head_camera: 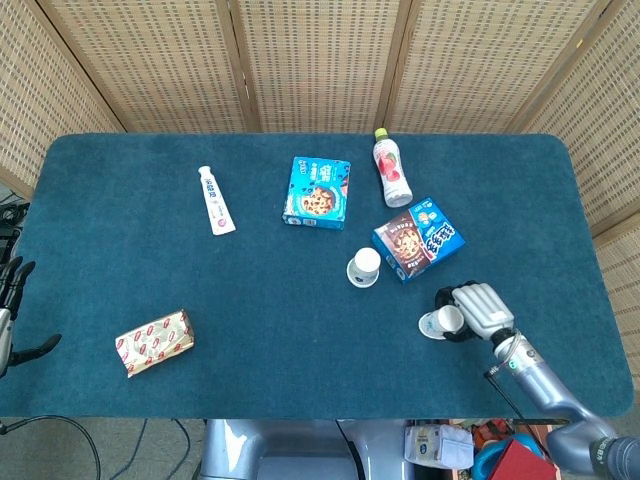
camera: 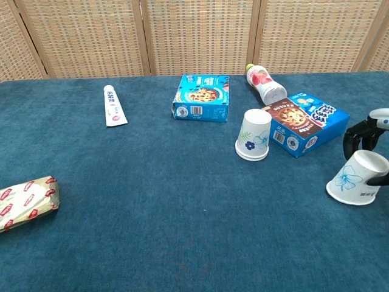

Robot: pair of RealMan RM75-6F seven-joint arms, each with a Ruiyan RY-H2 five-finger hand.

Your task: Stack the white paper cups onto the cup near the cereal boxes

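One white paper cup [head_camera: 364,267] [camera: 254,135] with a blue flower print stands upside down on the blue cloth, just left of a cereal box [head_camera: 419,239] [camera: 308,123]. A second white cup [head_camera: 440,322] [camera: 357,178] is tilted at the right, and my right hand [head_camera: 474,311] [camera: 366,136] grips it with fingers curled around its base. A second cereal box [head_camera: 320,193] [camera: 203,97] lies further back. My left hand [head_camera: 12,312] hangs off the table's left edge, fingers spread, holding nothing.
A pink drink bottle [head_camera: 391,169] [camera: 265,84] lies behind the boxes. A toothpaste tube [head_camera: 215,200] [camera: 113,105] lies at the back left. A gold and red snack packet [head_camera: 154,342] [camera: 24,202] sits at the front left. Wicker screens stand behind the table.
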